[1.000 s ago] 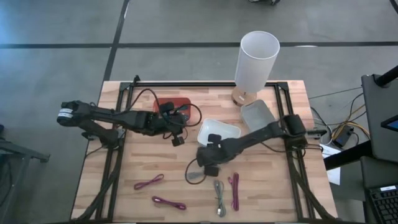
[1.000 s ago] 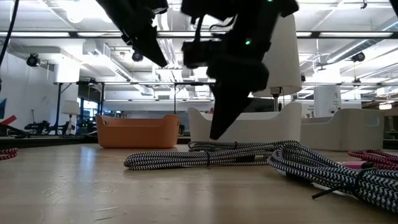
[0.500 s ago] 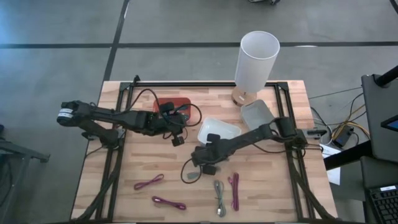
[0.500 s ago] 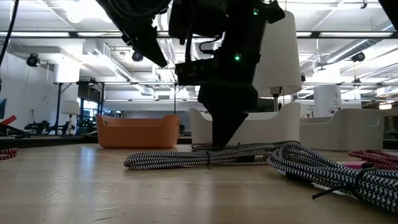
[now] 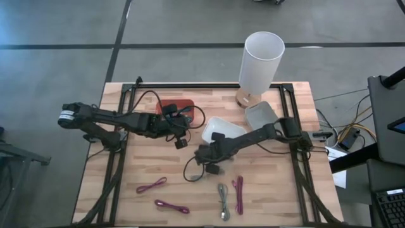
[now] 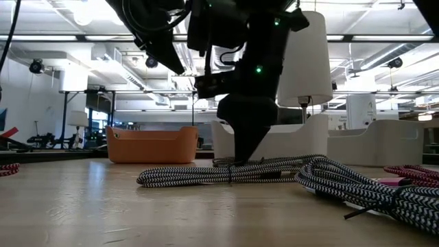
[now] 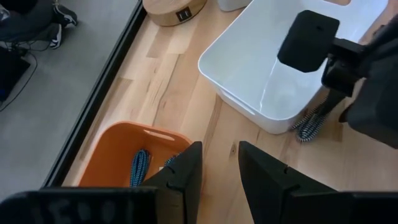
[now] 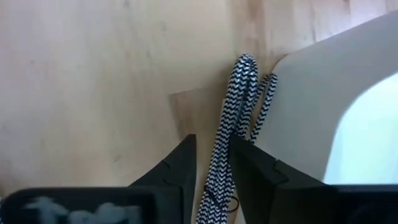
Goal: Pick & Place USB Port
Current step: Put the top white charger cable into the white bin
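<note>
a: high view first. right gripper (image 5: 204,154) is sitting low at the middle of the table (image 5: 139,171), right at the near-left corner of the white bin (image 5: 223,132). what is it closing on?

b: right wrist view is showing the black-and-white braided usb cable (image 8: 229,146) running between its two fingers (image 8: 171,177), which are standing a narrow gap apart with the cable in it. not a grip yet, they are still closing. low view is showing the tip down on the cable (image 6: 226,173) too.

a: where is the cable lying?

b: doubled loop is touching the bin corner, the rest is running along the bin's near side, toward the right.

a: left gripper (image 5: 179,132)?

b: waiting above the table's left half, just beside the orange bin (image 5: 175,104). its fingers (image 7: 181,174) are slightly apart with nothing between them. another braided cable is already lying in that orange bin (image 7: 138,167).

a: step?

b: grasp step, i'd say, place not started. the next move is calling for a full grip, then a clean lift so the tail clears the table, then carrying it over a bin rim and letting go. which bin, i cannot tell.

a: other stuff?

b: purple cables (image 5: 152,185) near the near edge, white cylinder (image 5: 259,60) at the far edge.
</note>
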`<state>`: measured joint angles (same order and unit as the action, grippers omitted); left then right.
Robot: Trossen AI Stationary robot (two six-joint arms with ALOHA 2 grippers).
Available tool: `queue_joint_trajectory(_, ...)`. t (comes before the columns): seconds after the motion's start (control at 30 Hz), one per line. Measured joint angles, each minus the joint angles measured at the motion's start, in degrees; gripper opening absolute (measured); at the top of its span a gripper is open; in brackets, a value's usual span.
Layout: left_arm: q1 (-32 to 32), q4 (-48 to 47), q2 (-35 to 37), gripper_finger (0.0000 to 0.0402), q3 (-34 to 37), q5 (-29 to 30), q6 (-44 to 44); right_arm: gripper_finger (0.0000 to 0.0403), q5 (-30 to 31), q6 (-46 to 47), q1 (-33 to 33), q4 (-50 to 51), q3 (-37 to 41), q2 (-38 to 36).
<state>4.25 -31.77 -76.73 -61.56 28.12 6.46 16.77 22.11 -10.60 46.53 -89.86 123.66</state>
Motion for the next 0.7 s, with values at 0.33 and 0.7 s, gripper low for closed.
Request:
queue_joint_trajectory(0.33,0.0,0.0,0.0,0.0115,0.0,0.0,-0.31,0.0011,-0.21,0.22,0.25,0.06,0.11,-0.02)
queue_joint_trajectory(0.7,0.0,-0.04,0.0,0.0115,0.0,0.0,-0.28,0.0009,-6.55,-1.71,-0.9,0.41,-2.72,-0.73)
